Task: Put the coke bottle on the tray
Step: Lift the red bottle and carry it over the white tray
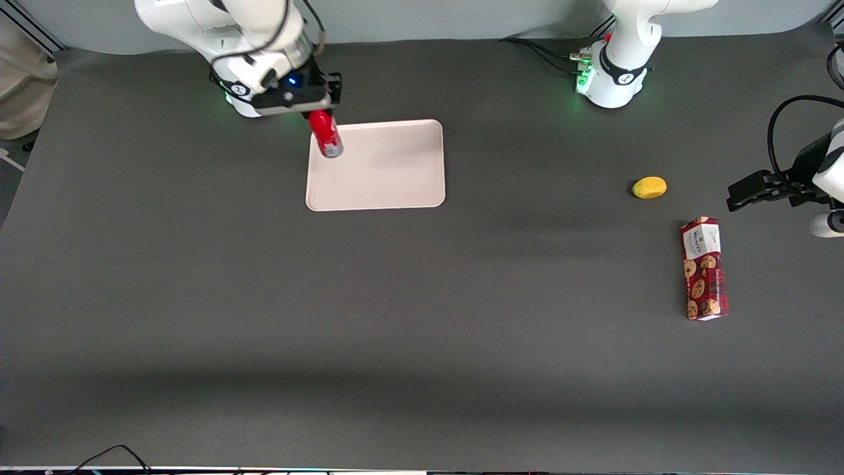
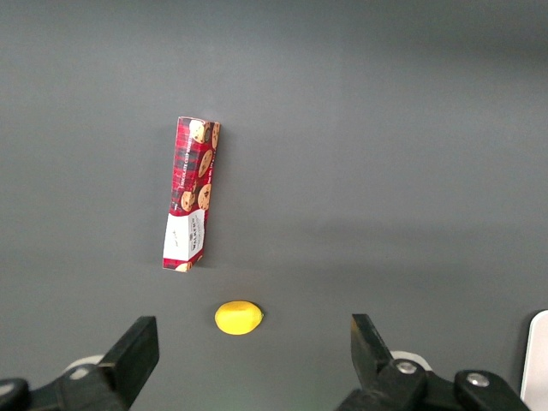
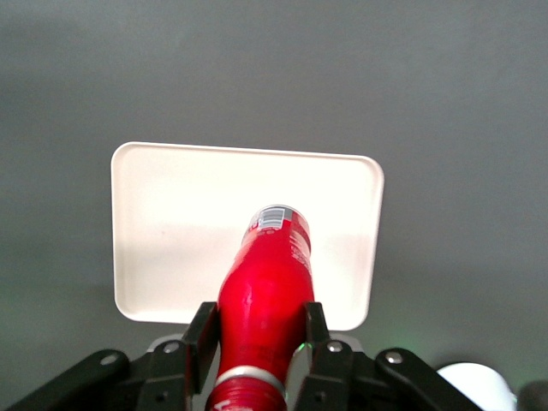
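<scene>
My right gripper [image 1: 319, 113] is shut on the coke bottle [image 1: 326, 134], a slim red bottle held near its neck with its silvery base hanging down. It hangs above the tray's corner nearest the working arm's base. The tray [image 1: 389, 178] is flat, pale pinkish-beige, with a low rim, and nothing lies on it. In the right wrist view the two black fingers [image 3: 199, 336] press both sides of the red bottle [image 3: 270, 274], and the gripper [image 3: 257, 338] is over the tray's edge [image 3: 163, 223].
A yellow lemon-like object [image 1: 649, 187] and a red cookie box [image 1: 704, 269] lie toward the parked arm's end of the table; both show in the left wrist view, lemon [image 2: 237, 317] and box [image 2: 190, 193]. The working arm's base [image 1: 241, 99] stands just past the tray.
</scene>
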